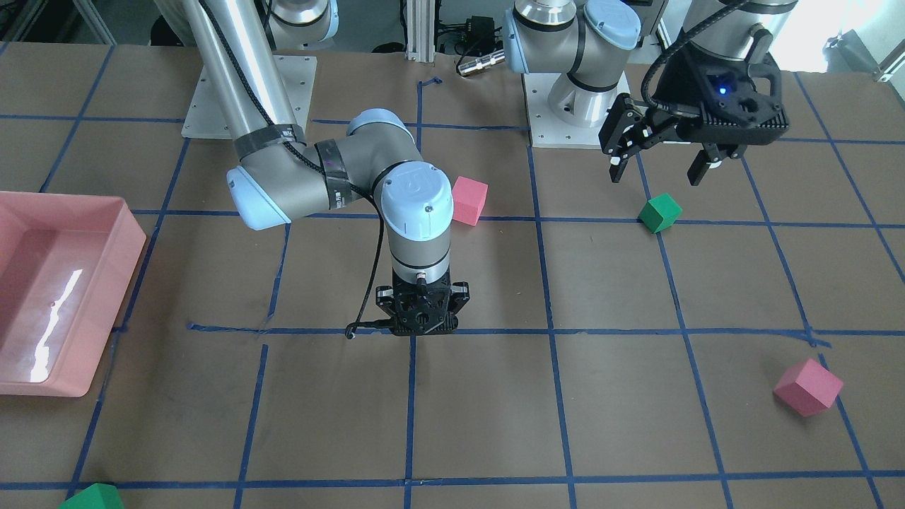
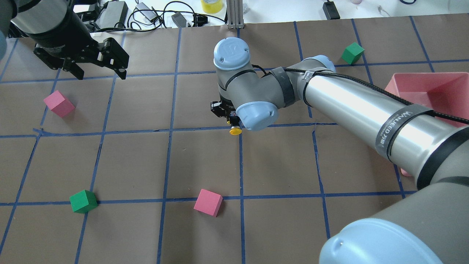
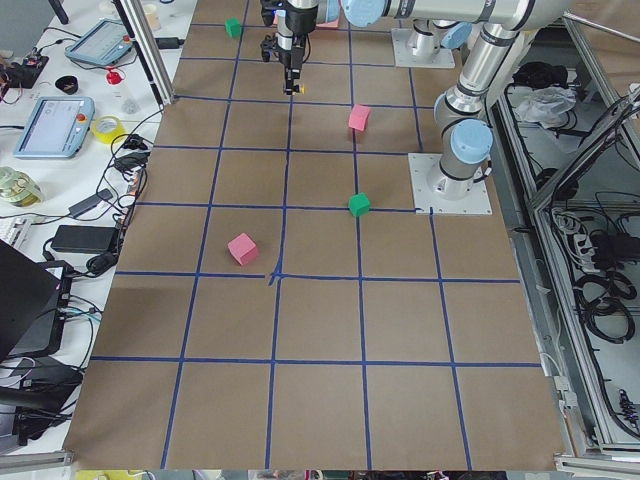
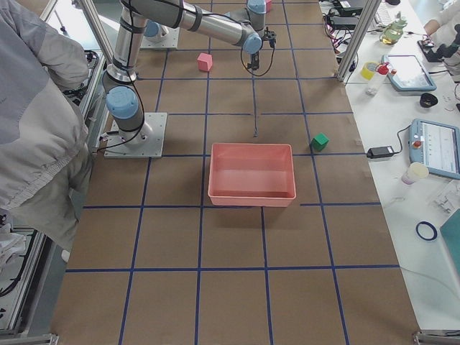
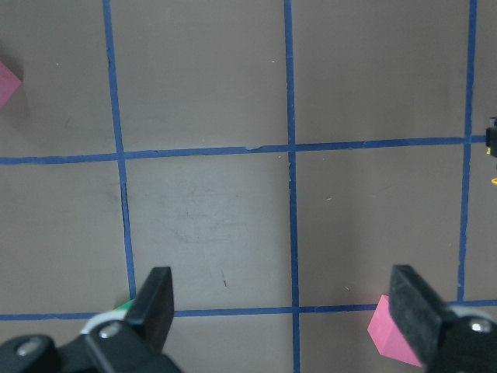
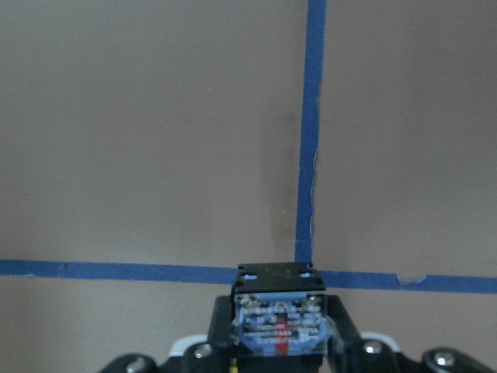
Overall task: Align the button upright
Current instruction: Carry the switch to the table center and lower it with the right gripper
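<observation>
The button shows in the overhead view as a yellow cap (image 2: 235, 130) sticking out sideways under my right gripper (image 2: 229, 119), toward the robot. In the right wrist view its silvery base with blue and red parts (image 6: 278, 326) sits between the two fingers (image 6: 345, 338), over a blue tape crossing. My right gripper (image 1: 423, 326) points straight down near the table's middle and is shut on the button. My left gripper (image 2: 100, 75) hangs open and empty above the table, with nothing between its fingers in the left wrist view (image 5: 283, 303).
A pink tray (image 2: 428, 88) stands on the robot's right side. Pink foam cubes (image 2: 58, 103) (image 2: 208, 202) and green foam cubes (image 2: 83, 201) (image 2: 352, 53) lie scattered on the table. One green cube (image 1: 660, 213) lies just below the left gripper (image 1: 657, 175).
</observation>
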`<state>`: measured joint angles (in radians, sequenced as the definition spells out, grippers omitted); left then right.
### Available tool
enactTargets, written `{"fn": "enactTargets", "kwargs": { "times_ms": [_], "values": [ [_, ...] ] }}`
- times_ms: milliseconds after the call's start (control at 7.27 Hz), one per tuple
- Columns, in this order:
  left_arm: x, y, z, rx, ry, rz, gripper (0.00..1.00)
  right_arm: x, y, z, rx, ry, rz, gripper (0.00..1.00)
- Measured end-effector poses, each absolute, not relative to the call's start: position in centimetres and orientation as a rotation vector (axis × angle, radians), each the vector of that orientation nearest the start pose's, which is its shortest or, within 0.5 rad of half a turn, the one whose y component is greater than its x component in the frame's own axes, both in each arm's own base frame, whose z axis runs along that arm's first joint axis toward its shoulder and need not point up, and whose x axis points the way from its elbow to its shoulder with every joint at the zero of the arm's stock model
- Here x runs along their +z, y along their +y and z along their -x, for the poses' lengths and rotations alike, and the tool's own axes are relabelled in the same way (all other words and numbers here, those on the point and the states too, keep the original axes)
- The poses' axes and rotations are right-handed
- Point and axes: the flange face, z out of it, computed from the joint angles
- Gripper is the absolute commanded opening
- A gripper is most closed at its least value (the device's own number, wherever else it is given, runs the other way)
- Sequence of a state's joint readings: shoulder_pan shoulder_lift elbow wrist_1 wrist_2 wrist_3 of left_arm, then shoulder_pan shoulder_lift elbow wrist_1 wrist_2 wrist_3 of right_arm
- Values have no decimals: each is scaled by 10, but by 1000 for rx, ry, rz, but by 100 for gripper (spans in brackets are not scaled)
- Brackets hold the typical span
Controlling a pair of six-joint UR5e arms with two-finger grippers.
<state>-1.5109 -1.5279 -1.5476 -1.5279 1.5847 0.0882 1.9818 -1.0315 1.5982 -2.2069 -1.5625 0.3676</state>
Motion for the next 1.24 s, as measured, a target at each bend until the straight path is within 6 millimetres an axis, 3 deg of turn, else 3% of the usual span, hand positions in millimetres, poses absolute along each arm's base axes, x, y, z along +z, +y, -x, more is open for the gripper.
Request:
{"fn": "enactTargets", "kwargs": {
  "times_ms": [413, 1238],
  "values": [
    [525, -490, 103, -168, 3115, -45, 100, 207, -547, -396, -107, 3096, 87, 0],
    [529, -495, 103, -216, 3111, -41, 100, 193, -538, -392, -105, 3107, 155, 0]
  ]
}}
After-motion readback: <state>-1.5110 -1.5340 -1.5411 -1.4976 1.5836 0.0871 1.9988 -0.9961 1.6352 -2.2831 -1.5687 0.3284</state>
